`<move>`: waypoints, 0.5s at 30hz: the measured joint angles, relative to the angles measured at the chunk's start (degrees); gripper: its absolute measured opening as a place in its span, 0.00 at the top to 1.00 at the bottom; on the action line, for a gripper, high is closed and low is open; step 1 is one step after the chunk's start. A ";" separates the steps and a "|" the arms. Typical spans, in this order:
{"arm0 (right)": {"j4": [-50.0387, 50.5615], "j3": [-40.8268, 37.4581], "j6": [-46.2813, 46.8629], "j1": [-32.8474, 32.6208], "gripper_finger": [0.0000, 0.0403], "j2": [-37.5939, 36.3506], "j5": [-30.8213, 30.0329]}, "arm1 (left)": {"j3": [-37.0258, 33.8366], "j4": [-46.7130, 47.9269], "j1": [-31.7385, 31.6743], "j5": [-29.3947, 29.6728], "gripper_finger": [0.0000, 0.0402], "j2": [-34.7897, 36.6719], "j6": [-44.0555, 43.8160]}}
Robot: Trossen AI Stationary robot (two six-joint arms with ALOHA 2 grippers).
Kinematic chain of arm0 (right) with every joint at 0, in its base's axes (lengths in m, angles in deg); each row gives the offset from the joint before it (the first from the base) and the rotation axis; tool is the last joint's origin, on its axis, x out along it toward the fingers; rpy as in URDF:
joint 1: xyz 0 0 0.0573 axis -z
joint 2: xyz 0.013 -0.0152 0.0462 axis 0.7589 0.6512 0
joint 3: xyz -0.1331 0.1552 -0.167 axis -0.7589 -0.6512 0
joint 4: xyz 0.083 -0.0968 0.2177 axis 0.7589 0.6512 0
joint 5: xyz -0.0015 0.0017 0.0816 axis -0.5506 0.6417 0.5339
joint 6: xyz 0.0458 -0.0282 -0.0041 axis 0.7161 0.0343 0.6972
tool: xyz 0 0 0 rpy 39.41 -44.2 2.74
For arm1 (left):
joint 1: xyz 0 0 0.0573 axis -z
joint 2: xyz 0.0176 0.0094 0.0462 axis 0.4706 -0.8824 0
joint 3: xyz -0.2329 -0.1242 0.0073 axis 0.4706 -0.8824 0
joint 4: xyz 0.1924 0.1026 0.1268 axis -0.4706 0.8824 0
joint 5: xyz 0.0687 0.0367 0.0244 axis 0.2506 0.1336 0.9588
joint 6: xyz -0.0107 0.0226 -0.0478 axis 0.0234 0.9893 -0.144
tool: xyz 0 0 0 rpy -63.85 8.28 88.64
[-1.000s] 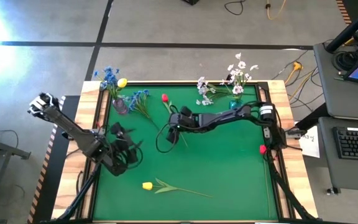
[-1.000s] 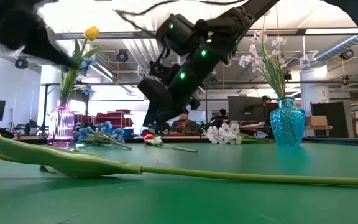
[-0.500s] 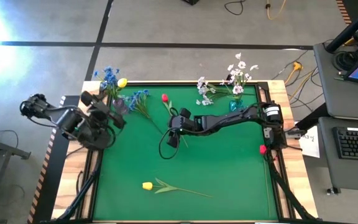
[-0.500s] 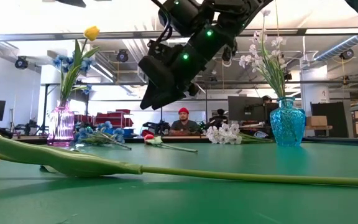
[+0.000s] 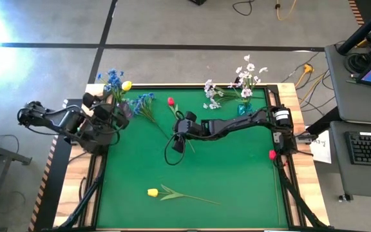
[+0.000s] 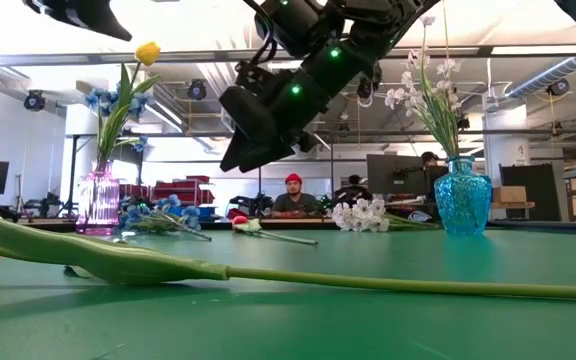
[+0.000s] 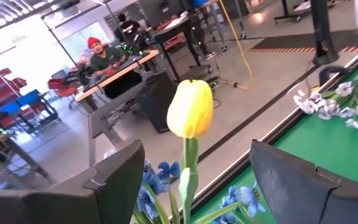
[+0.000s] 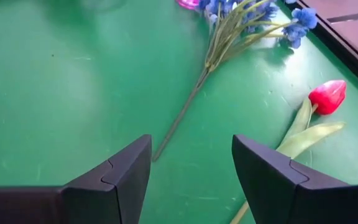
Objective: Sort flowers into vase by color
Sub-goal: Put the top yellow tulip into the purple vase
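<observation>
A: Where's the left gripper (image 7: 191, 180)?
B: At the table's left edge, near the back corner, just beside the pink vase (image 5: 125, 108). Fingers spread, nothing in them. Yellow tulip in the vase (image 7: 190, 109) stands between the two fingers in the wrist view, blue blooms (image 7: 160, 180) below it. Can't tell if anything touches.

A: Right gripper (image 8: 190, 163)?
B: Over the mat (image 5: 237, 174), back-centre, raised off the surface. Jaws apart, empty. Under it: loose blue sprig (image 8: 241, 25) and red tulip (image 8: 328, 96), both flat on the mat, close together but not touching.

A: Rest of the flowers?
B: White spray in the teal vase (image 6: 462, 196) at the back right edge. More white blossoms (image 5: 212, 96) lying flat beside it. Loose yellow tulip (image 5: 153, 192) near the front edge, stem running right.

A: Room to move?
B: Middle and right of the mat are bare. Clutter hugs the back edge. Wooden rim (image 5: 294, 154) runs along the table's sides.
</observation>
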 joint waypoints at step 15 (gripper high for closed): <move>-0.93 0.00 -1.66 0.00 0.46 0.07 -0.01 | -1.25 -10.59 -14.61 -6.78 0.31 -2.47 12.89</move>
